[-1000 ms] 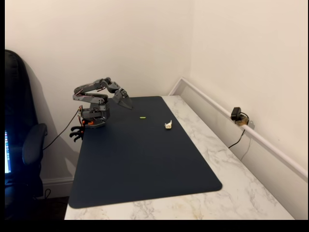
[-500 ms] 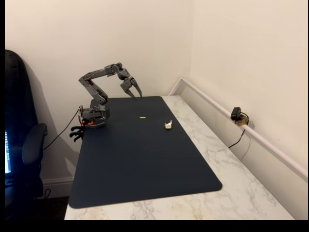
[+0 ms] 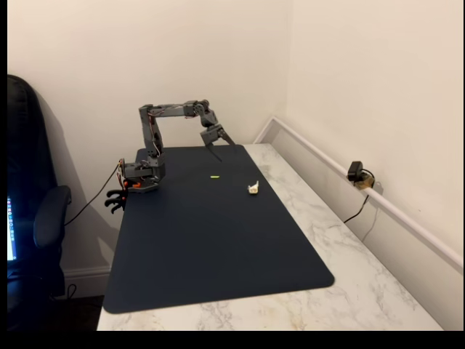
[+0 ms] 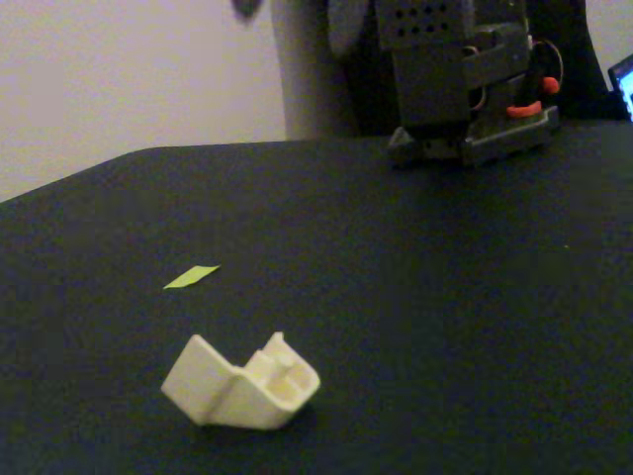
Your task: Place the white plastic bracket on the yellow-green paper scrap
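Covering most of a white marbled tabletop (image 3: 349,240) is a large dark blue mat (image 3: 211,240), seen in a fixed view from above and to one side, in the corner of a pale-walled room. A dark office chair (image 3: 33,218) is seen at the left edge, beside the tabletop. At the mat's far left corner a grey robot arm (image 3: 152,138) is mounted; its base (image 4: 465,89) is also shown at the top of a low, close fixed view. The arm is raised and bent, reaching to the right above the far end of the mat. Its tool (image 3: 221,143) is pointed downward with the two fingers spread apart, and nothing is held between them. A small black camera (image 3: 356,173) with a cable is fixed on the white rail along the right-hand wall. The white plastic bracket (image 3: 253,188) is lying on the mat near its right edge, below and to the right of the tool; in the close view (image 4: 242,384) it is shown as a cream, angular piece resting on the dark surface. The yellow-green paper scrap (image 3: 215,177) is lying flat on the mat, near the bracket but apart from it; in the close view (image 4: 192,276) it is seen just beyond the bracket, to the left.
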You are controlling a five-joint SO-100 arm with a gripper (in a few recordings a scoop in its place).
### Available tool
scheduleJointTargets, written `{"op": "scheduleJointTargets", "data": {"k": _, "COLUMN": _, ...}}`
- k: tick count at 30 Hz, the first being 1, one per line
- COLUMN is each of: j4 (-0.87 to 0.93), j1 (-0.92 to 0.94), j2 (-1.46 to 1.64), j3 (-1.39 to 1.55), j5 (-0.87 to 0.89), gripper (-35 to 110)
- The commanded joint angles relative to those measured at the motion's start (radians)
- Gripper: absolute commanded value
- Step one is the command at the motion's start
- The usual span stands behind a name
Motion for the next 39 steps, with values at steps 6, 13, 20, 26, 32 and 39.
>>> {"op": "scheduleJointTargets", "data": {"k": 6, "j4": -0.003, "j1": -0.026, "j2": -0.328, "j3": -0.302, "j5": 0.032, "gripper": 42}}
{"op": "scheduleJointTargets", "data": {"k": 13, "j4": 0.109, "j1": -0.026, "j2": -0.581, "j3": -0.652, "j5": 0.043, "gripper": 43}}
{"op": "scheduleJointTargets", "data": {"k": 20, "j4": 0.348, "j1": -0.018, "j2": -0.873, "j3": -1.161, "j5": 0.021, "gripper": 44}}
{"op": "scheduleJointTargets", "data": {"k": 26, "j4": 0.552, "j1": 0.011, "j2": -1.167, "j3": -1.68, "j5": 0.028, "gripper": 44}}
{"op": "scheduleJointTargets", "data": {"k": 32, "j4": 0.552, "j1": 0.026, "j2": -1.146, "j3": -1.664, "j5": 0.018, "gripper": 45}}
{"op": "scheduleJointTargets", "data": {"k": 39, "j4": 0.554, "j1": 0.055, "j2": -1.147, "j3": -1.649, "j5": 0.032, "gripper": 46}}
